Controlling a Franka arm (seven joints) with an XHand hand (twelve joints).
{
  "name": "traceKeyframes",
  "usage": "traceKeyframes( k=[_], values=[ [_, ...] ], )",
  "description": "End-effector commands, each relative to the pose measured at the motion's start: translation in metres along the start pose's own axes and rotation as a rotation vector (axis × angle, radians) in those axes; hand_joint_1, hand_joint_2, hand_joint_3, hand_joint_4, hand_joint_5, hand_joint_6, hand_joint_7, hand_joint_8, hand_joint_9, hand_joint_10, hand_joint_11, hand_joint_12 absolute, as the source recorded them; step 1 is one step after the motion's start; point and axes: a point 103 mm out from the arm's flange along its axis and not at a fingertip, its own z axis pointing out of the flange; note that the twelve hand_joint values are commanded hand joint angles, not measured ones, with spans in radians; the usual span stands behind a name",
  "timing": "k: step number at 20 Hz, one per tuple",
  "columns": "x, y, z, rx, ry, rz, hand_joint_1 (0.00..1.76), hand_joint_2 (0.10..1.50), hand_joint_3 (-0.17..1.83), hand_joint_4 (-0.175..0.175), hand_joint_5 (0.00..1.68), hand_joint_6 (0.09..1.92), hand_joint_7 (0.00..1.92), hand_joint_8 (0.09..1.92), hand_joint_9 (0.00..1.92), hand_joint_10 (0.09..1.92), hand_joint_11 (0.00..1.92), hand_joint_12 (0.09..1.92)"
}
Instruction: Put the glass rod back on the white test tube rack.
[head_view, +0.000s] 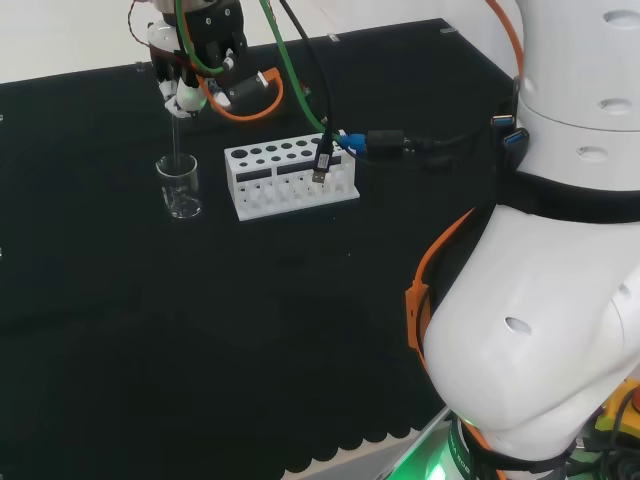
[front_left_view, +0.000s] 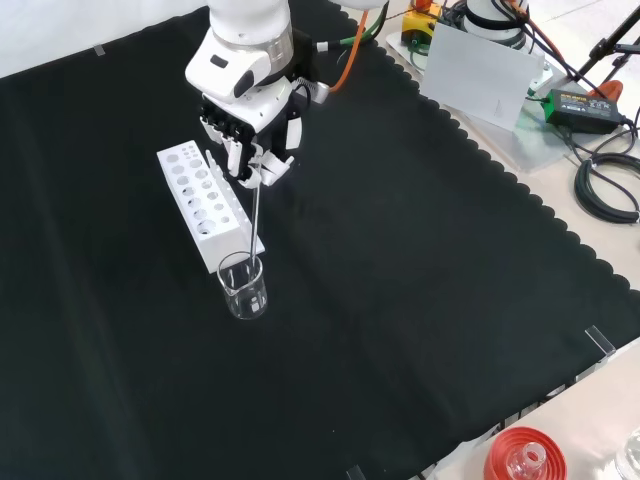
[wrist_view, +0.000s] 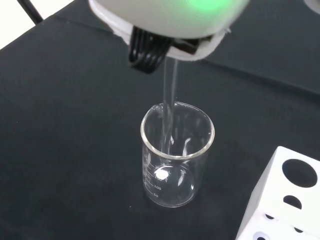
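Fingers of the hand (front_left_view: 250, 135) pinch the glass rod (front_left_view: 255, 215) upright, its tip inside the beaker (front_left_view: 243, 285), presumably to clear its rim before the rack (front_left_view: 205, 200).

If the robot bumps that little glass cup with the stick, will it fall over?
Probably not easily. The beaker is squat with a flat base, so it likely slides on the black cloth before tipping. It looks empty and thin-walled, so probably light and easy to nudge. The glass rod, held by the hand, is thin, stiff glass and could chip or snap.
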Motion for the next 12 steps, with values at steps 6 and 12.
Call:
traceKeyframes(
  k=[6,12],
  values=[
    [0.0001,-0.0005,0.0054,-0.039,0.072,-0.031,1.22,0.58,0.84,-0.175,1.25,0.80,1.67,0.63,1.88,0.35,1.71,0.71],
    [0.0016,0.0009,0.0048,-0.038,0.075,-0.028,1.22,0.58,0.84,-0.175,1.25,0.80,1.67,0.63,1.88,0.35,1.71,0.71]
  ],
)
